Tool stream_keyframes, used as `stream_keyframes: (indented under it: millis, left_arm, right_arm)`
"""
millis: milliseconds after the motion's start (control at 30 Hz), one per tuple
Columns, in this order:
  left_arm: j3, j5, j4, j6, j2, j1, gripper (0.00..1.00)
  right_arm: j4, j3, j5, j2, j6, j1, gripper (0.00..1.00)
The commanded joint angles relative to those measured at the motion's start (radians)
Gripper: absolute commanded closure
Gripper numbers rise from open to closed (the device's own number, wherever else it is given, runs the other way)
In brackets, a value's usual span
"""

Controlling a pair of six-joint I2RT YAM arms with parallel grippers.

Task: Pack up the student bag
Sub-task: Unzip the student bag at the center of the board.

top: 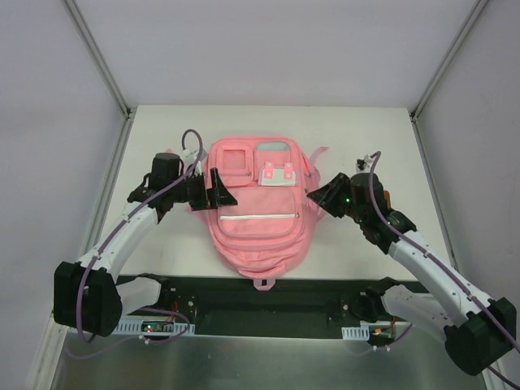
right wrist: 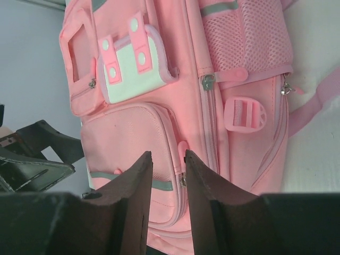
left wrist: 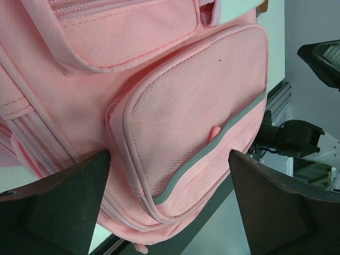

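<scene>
The student bag (top: 256, 219) is a large pink backpack lying flat in the middle of the white table, front pockets up, with its white-and-pink buckle tabs (top: 279, 171) toward the back. My left gripper (top: 221, 193) is open wide at the bag's left side. In the left wrist view (left wrist: 170, 154) its fingers frame the mesh front pocket (left wrist: 196, 90) with the grey zip strip, holding nothing. My right gripper (top: 315, 197) is at the bag's right side. In the right wrist view (right wrist: 168, 154) its jaws stand narrowly apart over the bag (right wrist: 234, 64), next to a pink zip pull (right wrist: 182, 146), with nothing between them.
The bag's top end hangs over the table's near edge onto the dark strip (top: 317, 294) by the arm bases. A pink strap (top: 318, 154) sticks out at the bag's back right. White walls and metal posts (top: 99, 61) enclose the table.
</scene>
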Motion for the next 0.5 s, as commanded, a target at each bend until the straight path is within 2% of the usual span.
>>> stream_keyframes:
  millis: [0, 167, 467]
  left_arm:
    - [-0.020, 0.000, 0.047, -0.003, 0.023, -0.011, 0.09]
    - [-0.025, 0.003, 0.051, -0.001, 0.035, -0.014, 0.13]
    - [-0.049, -0.003, 0.064, 0.005, 0.060, -0.019, 0.14]
  right_arm:
    - [-0.045, 0.034, -0.033, 0.045, -0.015, 0.002, 0.68]
    - [0.068, -0.012, -0.147, 0.138, 0.019, 0.005, 0.71]
    - [0.126, -0.016, -0.164, 0.175, 0.037, 0.014, 0.71]
